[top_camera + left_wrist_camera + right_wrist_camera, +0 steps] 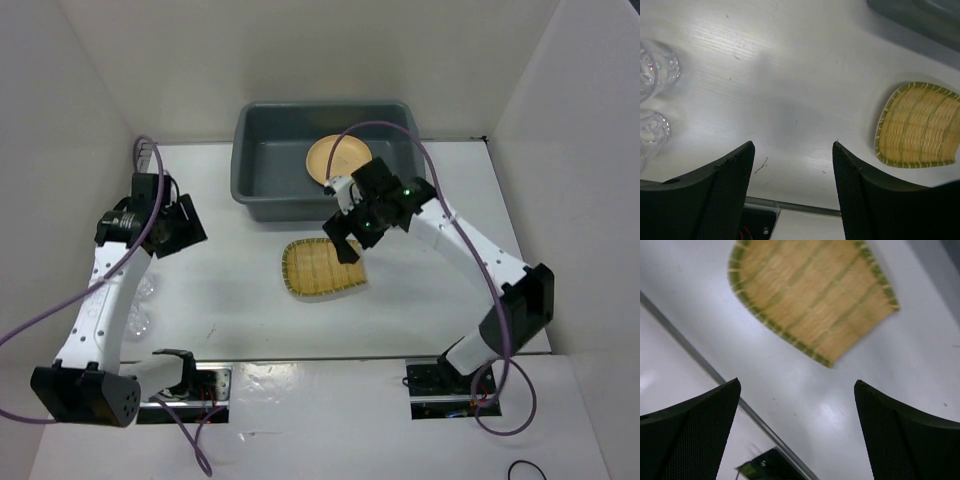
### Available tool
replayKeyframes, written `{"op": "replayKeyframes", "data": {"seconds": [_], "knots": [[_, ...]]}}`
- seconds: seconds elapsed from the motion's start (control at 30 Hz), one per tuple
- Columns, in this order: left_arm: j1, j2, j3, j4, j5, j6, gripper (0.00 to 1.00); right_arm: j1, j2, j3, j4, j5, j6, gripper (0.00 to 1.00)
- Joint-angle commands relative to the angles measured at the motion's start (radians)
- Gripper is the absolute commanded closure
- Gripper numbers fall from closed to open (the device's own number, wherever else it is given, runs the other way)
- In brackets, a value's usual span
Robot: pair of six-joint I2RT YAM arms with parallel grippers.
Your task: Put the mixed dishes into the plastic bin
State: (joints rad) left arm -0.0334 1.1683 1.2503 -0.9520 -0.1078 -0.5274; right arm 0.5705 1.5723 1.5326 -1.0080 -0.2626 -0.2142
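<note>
We see the right end effector (345, 238) spread wide over the tray (320, 270) at the middle of the counter (230, 300), left end effector (793, 146) parted near the cups (657, 67), one plate (335, 158) in the bin (290, 205).

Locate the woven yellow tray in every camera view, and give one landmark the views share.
Top view: tray at centre, on the table just in front of the grey bin.
Left wrist: tray at the right edge, mid-height.
Right wrist: tray fills the upper middle.
Shared landmark: the strip along the table's front edge, below the tray in each view.
</note>
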Motion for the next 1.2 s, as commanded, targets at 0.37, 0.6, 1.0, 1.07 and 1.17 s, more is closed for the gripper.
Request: {"op": "replayKeyframes", "data": {"seconds": [0.37, 0.6, 1.0, 1.07, 1.17], "knots": [[-0.102, -0.113, -0.092, -0.103, -0.026, -0.023, 0.29, 0.371, -0.187, -0.549, 0.68, 0.134, 0.023, 0.01], [-0.12, -0.173, -0.13, -0.094, -0.016, -0.023, 0.29, 0.405, -0.103, -0.563, 0.744, 0.261, -0.122, 0.01], [-0.138, -0.173, -0.13, -0.076, -0.035, -0.014, 0.29, 0.485, 0.017, -0.543, 0.73, 0.284, -0.281, 0.01], [-0.138, -0.173, -0.13, -0.076, -0.035, -0.014, 0.29, 0.485, 0.028, -0.543, 0.74, 0.284, -0.281, 0.01], [-0.138, -0.164, -0.121, -0.076, -0.044, -0.014, 0.29, 0.485, 0.052, -0.543, 0.782, 0.33, -0.293, 0.01]]}}
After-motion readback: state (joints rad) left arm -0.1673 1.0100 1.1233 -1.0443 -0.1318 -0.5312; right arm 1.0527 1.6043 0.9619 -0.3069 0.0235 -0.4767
